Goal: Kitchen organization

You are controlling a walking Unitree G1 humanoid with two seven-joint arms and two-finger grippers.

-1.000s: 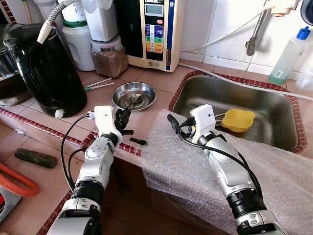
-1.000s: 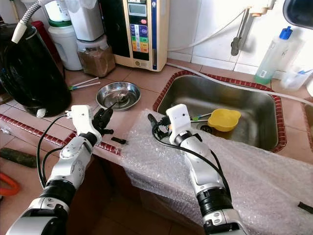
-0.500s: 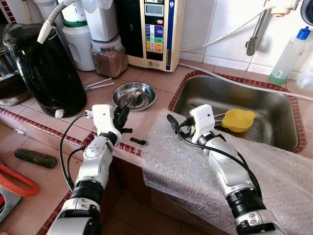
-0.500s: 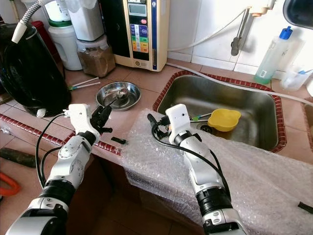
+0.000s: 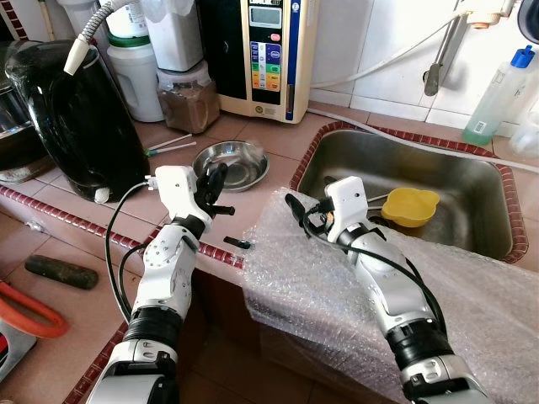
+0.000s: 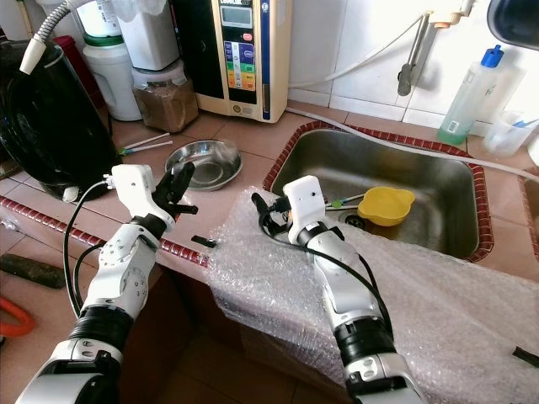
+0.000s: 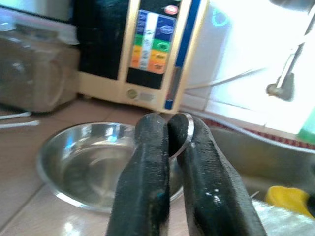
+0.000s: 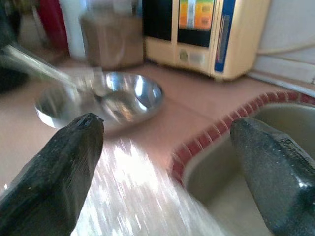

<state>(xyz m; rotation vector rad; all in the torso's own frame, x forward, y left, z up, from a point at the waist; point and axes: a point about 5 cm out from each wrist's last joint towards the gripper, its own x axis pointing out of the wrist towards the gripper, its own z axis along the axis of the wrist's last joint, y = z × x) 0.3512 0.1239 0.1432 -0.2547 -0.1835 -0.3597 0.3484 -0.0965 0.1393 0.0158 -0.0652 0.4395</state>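
Bubble wrap: nearest to me, a sheet of bubble wrap (image 5: 337, 286) is draped over the counter's front edge, and my right arm lies across it.
Small black piece: a small black piece (image 5: 238, 243) lies on the counter tiles just left of the wrap.
Right gripper: I see the right gripper (image 8: 167, 162) with fingers spread wide apart and nothing between them, above the wrap's far corner beside the sink rim.
Left gripper: my left gripper (image 7: 170, 142) has its fingers pinched together on a thin metal spoon (image 7: 186, 135), raised just short of the bowl.
Bowl: the steel bowl (image 5: 231, 166) sits on the counter beyond the left gripper.
Sink: a yellow cup (image 5: 410, 206) lies in the steel sink (image 5: 472, 181), to the right.
Far back: black kettle (image 5: 76, 118), water purifier (image 5: 268, 55) against the wall.
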